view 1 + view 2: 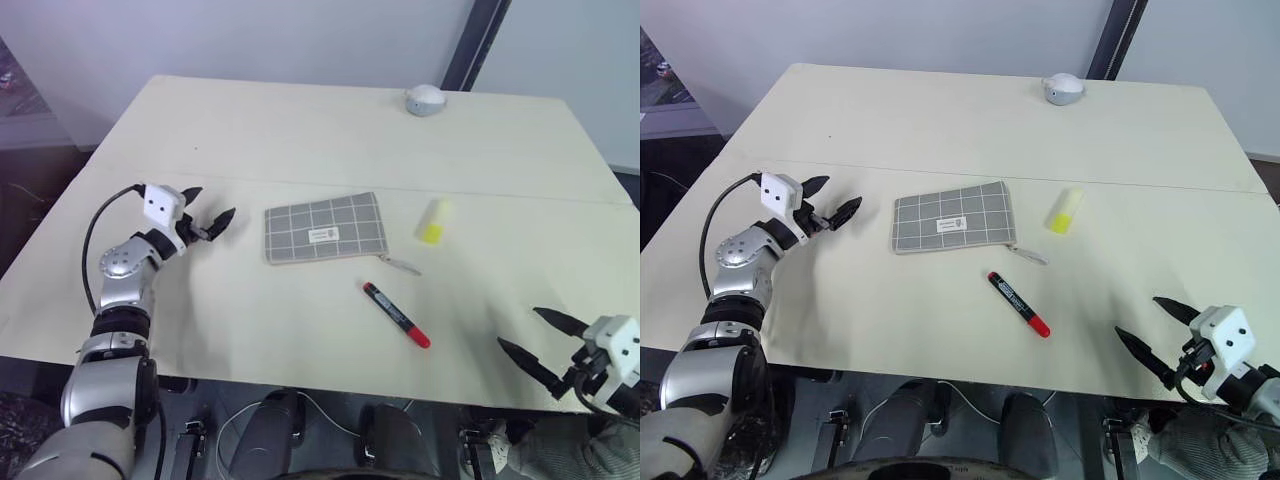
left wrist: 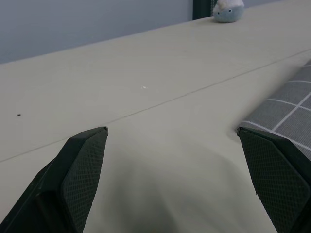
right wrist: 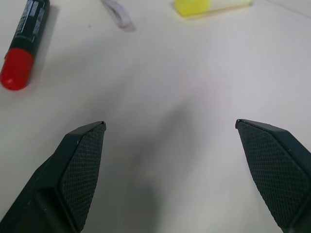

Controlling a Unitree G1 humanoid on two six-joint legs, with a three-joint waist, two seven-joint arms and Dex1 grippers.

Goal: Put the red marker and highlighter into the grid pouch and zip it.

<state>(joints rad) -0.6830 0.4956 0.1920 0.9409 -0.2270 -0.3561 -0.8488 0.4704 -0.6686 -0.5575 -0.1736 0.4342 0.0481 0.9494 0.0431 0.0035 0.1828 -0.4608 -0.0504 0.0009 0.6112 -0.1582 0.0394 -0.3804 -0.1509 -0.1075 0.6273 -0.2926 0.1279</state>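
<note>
While the flat, grid-woven fabric grid pouch (image 1: pixel 323 228), slim red marker (image 1: pixel 396 314) and stubby highlighter (image 1: pixel 433 221) lie on the smooth table (image 1: pixel 300 130), left gripper (image 1: pixel 206 214) and right gripper (image 1: pixel 530 335) gape empty.

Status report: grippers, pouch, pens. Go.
Left gripper open beside grey grid fabric pouch; right gripper open, empty. Slim red marker, stubby yellow highlighter lie outside pouch. Nothing blocking.
</note>
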